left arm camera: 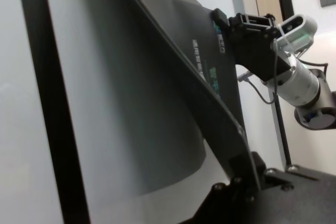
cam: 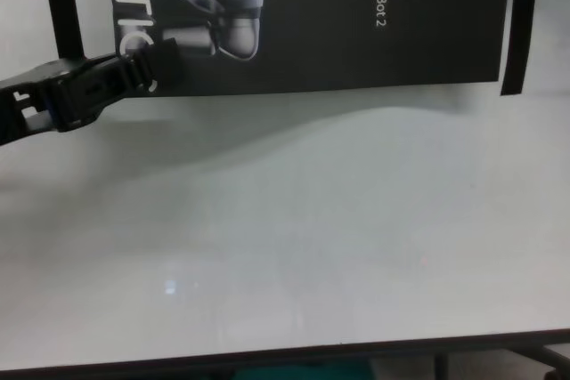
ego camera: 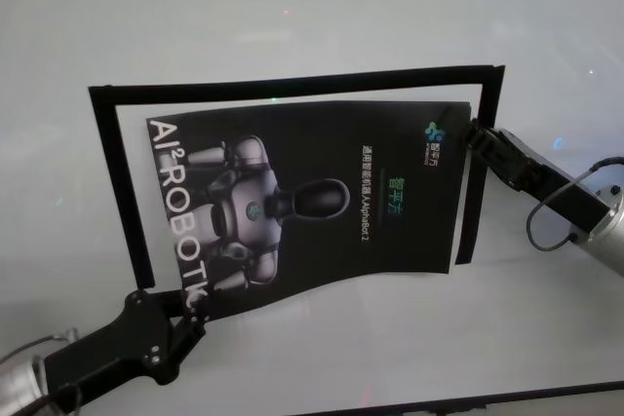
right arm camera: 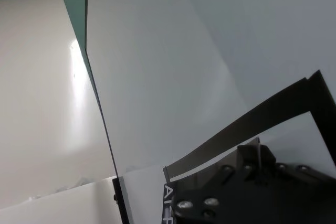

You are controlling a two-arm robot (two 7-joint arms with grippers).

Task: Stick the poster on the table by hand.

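The black poster with the silver robot and white letters hangs stretched between my two grippers, lifted and bowed above the white table. My left gripper is shut on its near left corner by the big letters; it also shows in the chest view. My right gripper is shut on the far right edge by the small logo. In the left wrist view the poster is seen edge-on, off the table, with the right gripper at its far end.
Narrow black strips lie on the table as a three-sided frame: left strip, far strip, right strip. The poster sits inside it. The table's dark front edge runs near my body, with bare white tabletop before it.
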